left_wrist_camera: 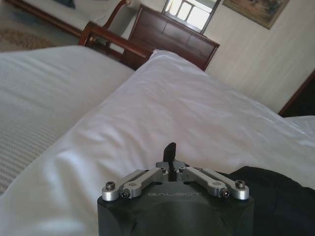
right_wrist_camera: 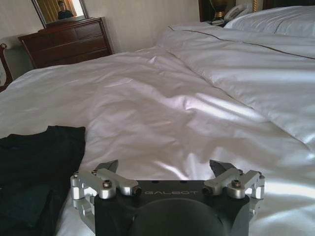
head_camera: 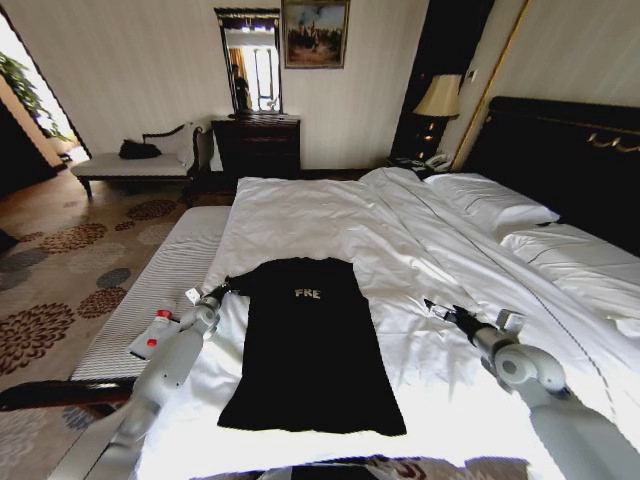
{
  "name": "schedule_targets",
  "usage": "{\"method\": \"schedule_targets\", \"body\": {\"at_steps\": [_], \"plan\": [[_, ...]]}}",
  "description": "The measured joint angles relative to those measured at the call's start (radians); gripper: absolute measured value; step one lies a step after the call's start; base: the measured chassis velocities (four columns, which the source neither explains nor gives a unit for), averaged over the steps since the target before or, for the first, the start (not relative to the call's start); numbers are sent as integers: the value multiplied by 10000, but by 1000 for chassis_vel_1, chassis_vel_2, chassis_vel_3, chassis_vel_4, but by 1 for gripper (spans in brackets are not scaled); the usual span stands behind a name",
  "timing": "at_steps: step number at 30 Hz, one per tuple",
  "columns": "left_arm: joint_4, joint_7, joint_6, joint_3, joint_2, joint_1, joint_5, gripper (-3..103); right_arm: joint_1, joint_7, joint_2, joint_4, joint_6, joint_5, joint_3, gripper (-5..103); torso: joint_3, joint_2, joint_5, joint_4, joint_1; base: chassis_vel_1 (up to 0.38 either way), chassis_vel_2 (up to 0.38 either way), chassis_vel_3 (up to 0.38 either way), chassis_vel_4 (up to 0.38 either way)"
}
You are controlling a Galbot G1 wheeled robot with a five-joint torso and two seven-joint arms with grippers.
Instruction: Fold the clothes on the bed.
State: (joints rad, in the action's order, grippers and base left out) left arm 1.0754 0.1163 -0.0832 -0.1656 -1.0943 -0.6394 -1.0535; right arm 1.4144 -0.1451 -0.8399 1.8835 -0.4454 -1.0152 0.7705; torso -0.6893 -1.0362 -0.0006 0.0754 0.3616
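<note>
Left gripper (head_camera: 228, 287), fingers pinched together, sits at the black T-shirt (head_camera: 310, 345)'s shoulder nearest the bed (head_camera: 330, 215)'s left edge, touching or just beside it, while the right gripper (head_camera: 437, 308) hovers wide open and empty over white duvet (head_camera: 420, 250), well apart from the shirt's other side.

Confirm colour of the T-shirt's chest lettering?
White, on the black short-sleeved fabric T-shirt; clearest in the head view.

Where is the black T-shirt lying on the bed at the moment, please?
In the head view the black T-shirt lies flat on the white duvet near the bed's foot, between the left pincer at its shoulder and the right pincer.
</note>
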Motion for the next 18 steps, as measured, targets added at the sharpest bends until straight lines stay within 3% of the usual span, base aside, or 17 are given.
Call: {"method": "schedule_targets", "body": {"at_steps": [3, 14, 18], "plan": [[164, -32, 243, 192, 34, 38, 661, 2, 58, 39, -22, 0, 0, 15, 50, 100, 0, 1, 1, 0, 0, 0, 0, 0, 0], [1782, 654, 361, 629, 169, -58, 1168, 2, 117, 76, -33, 42, 8, 12, 143, 100, 0, 0, 1, 2, 0, 0, 0, 0, 0], [2490, 942, 326, 929, 260, -58, 1711, 2, 140, 88, -43, 66, 11, 9, 159, 100, 0, 0, 1, 2, 0, 0, 0, 0, 0]]}}
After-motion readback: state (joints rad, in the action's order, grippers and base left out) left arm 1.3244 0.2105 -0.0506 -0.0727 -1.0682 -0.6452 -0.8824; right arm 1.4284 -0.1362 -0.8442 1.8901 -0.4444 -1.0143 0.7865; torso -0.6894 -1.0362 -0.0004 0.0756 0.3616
